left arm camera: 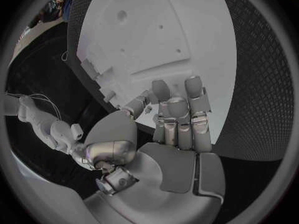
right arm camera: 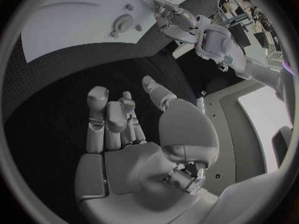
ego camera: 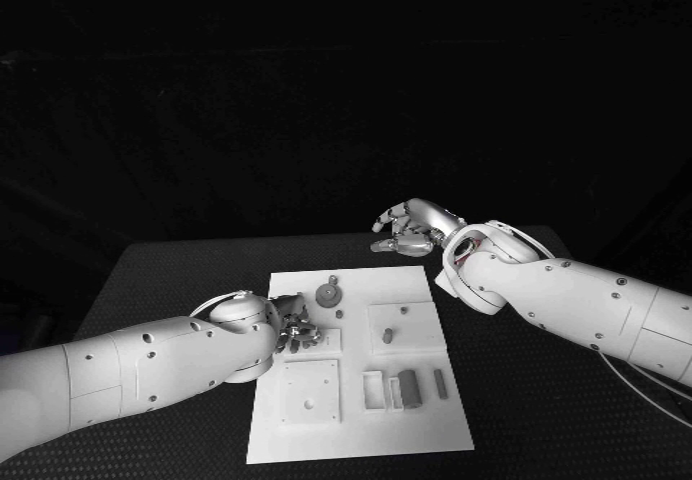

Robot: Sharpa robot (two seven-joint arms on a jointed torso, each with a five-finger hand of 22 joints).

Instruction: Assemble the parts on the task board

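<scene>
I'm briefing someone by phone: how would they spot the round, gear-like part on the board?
Start at the white task board mid-table and go to its far edge. The round part lies there, just beyond the left hand. It is disc-shaped; the other parts are pegs, bars, plates or frames.

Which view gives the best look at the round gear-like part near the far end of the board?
The head view: the round part lies in the open on the task board, beyond the left hand. The right wrist view shows it larger but bent by the lens. In the left wrist view I cannot pick it out.
</scene>
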